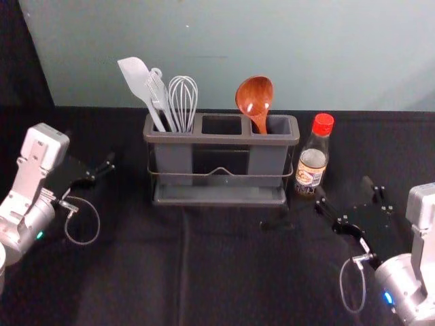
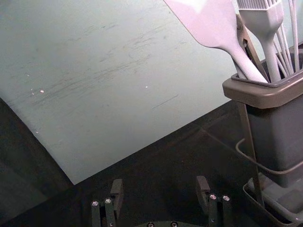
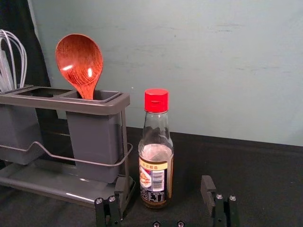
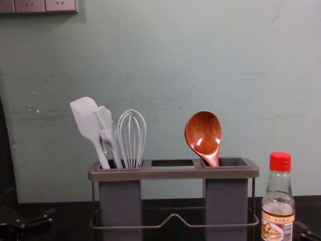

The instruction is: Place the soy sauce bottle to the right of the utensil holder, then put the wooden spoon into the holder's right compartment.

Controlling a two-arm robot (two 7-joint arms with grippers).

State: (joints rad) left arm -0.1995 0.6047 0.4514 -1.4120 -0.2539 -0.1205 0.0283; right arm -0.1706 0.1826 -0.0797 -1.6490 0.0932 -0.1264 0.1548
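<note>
Soy sauce bottle upright just right of the utensil holder, wooden spoon in its right compartment — both steps look done. Right gripper near the bottle, left gripper left of the holder, both wide, empty — next, withdraw.

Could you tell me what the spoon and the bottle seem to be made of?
The spoon looks like varnished wood: grain shows, with bright glints. The bottle is clear and shiny, probably glass; its opaque red cap looks like plastic.
</note>
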